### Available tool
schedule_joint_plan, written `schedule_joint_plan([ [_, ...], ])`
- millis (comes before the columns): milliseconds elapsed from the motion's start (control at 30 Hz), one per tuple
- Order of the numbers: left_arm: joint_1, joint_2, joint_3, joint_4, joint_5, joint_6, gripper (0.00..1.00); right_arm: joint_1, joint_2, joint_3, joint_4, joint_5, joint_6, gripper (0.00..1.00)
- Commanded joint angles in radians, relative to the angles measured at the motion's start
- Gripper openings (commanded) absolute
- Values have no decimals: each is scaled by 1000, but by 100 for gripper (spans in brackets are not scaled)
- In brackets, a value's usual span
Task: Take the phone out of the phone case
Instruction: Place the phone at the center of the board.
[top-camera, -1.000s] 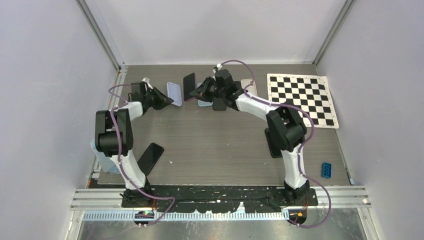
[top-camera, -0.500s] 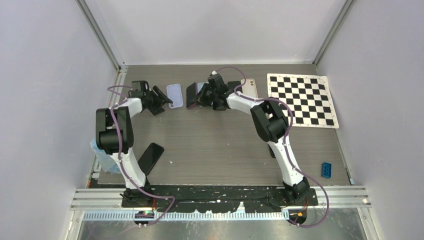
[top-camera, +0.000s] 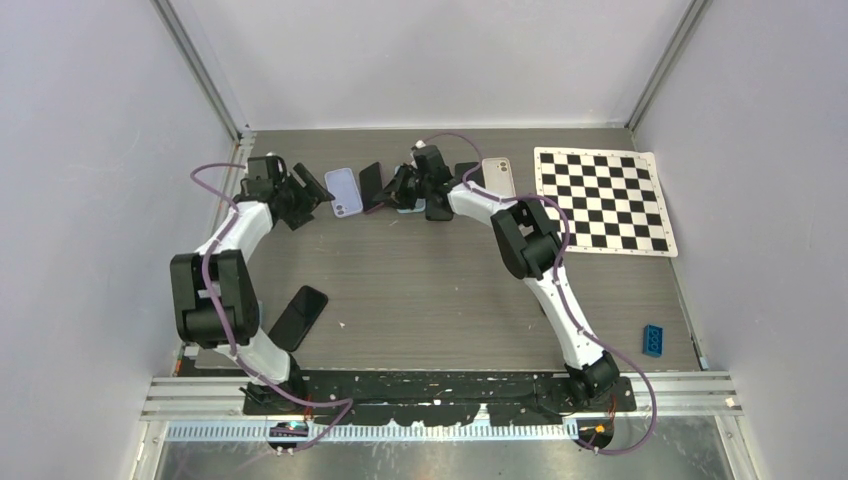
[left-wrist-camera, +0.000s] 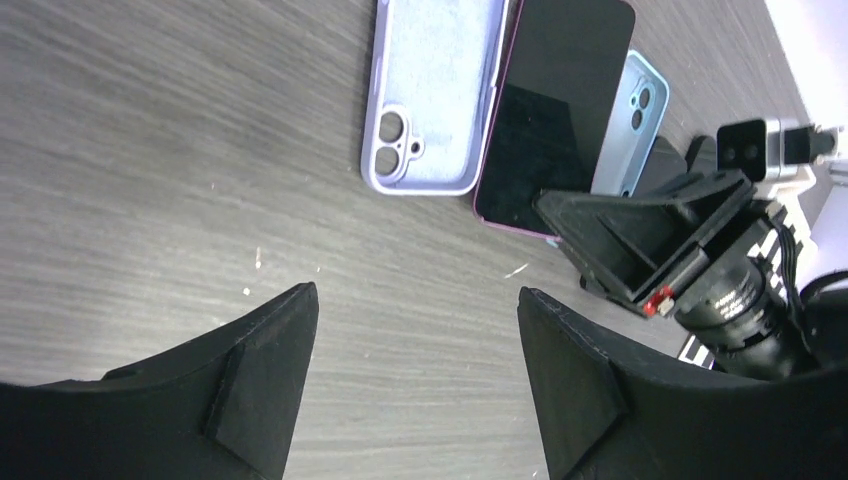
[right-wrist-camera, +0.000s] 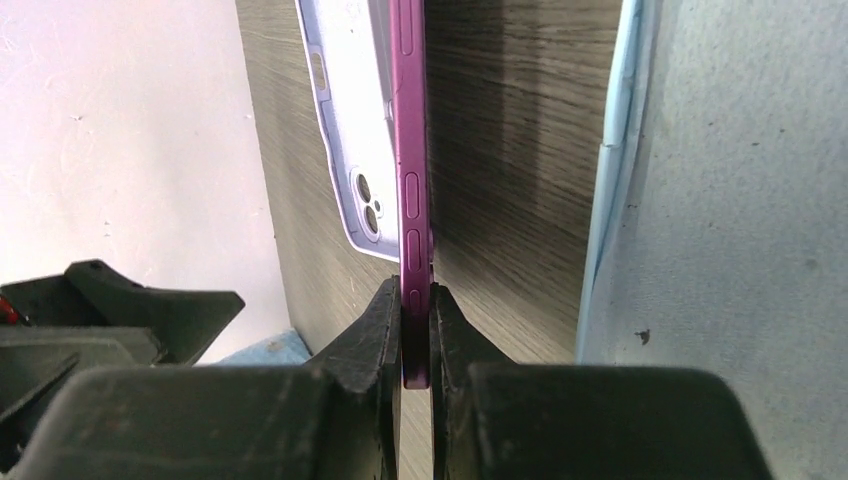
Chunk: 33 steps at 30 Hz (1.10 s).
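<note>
Seen from the overhead camera, the slim dark-screened phone with a magenta-purple rim (top-camera: 371, 186) stands tilted near the far edge of the grey wood-grain table (top-camera: 420, 290). The right gripper (top-camera: 390, 190) pinches it at one end. Just to its left the soft lavender silicone phone case (top-camera: 343, 192) lies flat with nothing in it. The left gripper (top-camera: 314, 190) sits just left of that case, apart from it. A pale blue case (top-camera: 405, 207) lies partly under the right gripper. Further right are a pale silver phone (top-camera: 497, 176) and a black-and-white checkerboard sheet (top-camera: 605, 200). A black phone (top-camera: 300, 316) rests near the left arm, and a small blue brick (top-camera: 653, 340) lies at the near right.

In the left wrist view, the left gripper's two black fingers are spread wide with only bare table between them, gripping nothing. Beyond them the lavender case lies hollow side up and empty, its camera cut-out at the end nearer the gripper. The phone's long edge runs along the case's right rim; whether the two touch cannot be told. The pale blue case shows just behind the phone.

In the right wrist view, the phone appears edge-on with its side buttons showing. Its near end is clamped tight between the right gripper's fingers. The lavender case is on one side of it and the pale blue case on the other.
</note>
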Motion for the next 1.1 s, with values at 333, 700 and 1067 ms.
schedule_joint_plan([
  [333, 2, -161, -12, -139, -19, 98, 76, 8, -40, 30, -217, 61, -13, 54],
  [700, -1, -233, -11, -197, -24, 124, 75, 64, -206, 84, -505, 147, -329, 92],
  [1067, -1, -325, -12, -240, 58, 148, 75, 70, -350, -3, -580, 257, -406, 67],
])
